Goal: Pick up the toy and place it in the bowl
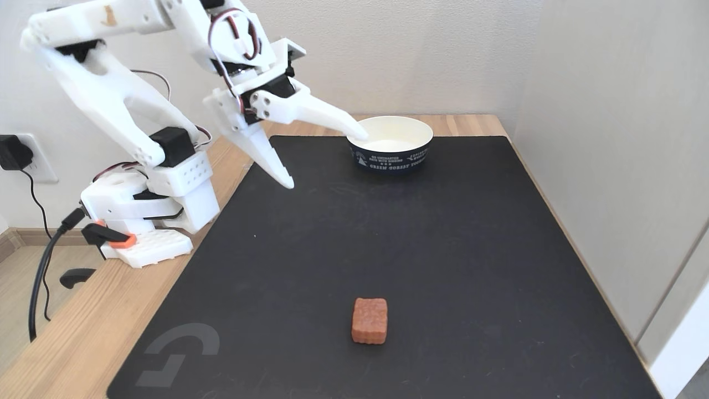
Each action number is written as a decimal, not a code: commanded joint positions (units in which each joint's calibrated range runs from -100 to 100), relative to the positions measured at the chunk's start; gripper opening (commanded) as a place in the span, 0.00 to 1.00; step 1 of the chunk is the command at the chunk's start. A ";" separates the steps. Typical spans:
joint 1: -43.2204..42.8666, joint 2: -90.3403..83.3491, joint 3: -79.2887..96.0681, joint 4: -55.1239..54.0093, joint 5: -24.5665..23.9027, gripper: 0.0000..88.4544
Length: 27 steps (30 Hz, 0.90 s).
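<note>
Your gripper [325, 158] hangs wide-fingered (empty) near the bowl [391, 145]; centre it squarely over the toy [369, 320] before descending.

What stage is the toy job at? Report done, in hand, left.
Done: nothing yet; the toy lies on the black mat, near its front edge. In hand: nothing; the pincer hangs open and empty, raised beside the bowl. Left: reach the toy, grasp it, carry it across and drop it in the bowl.
</note>
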 commanded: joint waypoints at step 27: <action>14.20 66.52 -51.37 -1.76 17.21 0.56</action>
